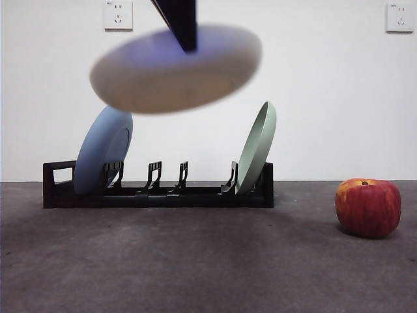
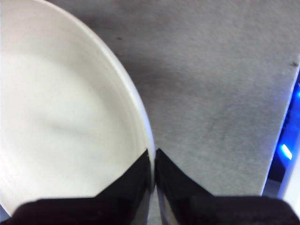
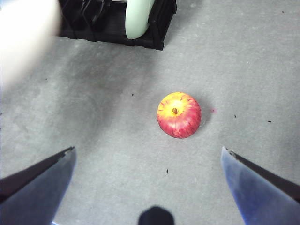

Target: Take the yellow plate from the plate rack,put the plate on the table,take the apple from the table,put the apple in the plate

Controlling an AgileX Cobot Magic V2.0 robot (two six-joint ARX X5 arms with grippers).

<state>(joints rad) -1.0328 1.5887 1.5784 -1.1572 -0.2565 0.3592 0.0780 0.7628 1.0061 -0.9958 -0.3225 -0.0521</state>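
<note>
My left gripper (image 2: pixel 153 157) is shut on the rim of the yellow plate (image 2: pixel 61 117) and holds it in the air. In the front view the plate (image 1: pixel 176 68) hangs almost flat, slightly tilted, above the plate rack (image 1: pixel 156 189), with the gripper (image 1: pixel 187 45) coming down from the top edge. The apple (image 1: pixel 368 207) stands on the table (image 1: pixel 195 261) at the right. In the right wrist view my right gripper (image 3: pixel 147 161) is open, high above the table, with the apple (image 3: pixel 179 115) lying beyond its jaws. The plate's blurred edge (image 3: pixel 23 37) shows there too.
A blue plate (image 1: pixel 103 151) leans in the rack's left end and a pale green plate (image 1: pixel 257 147) in its right end, also seen in the right wrist view (image 3: pixel 138 16). Two wall sockets (image 1: pixel 118 14) sit high on the white wall behind.
</note>
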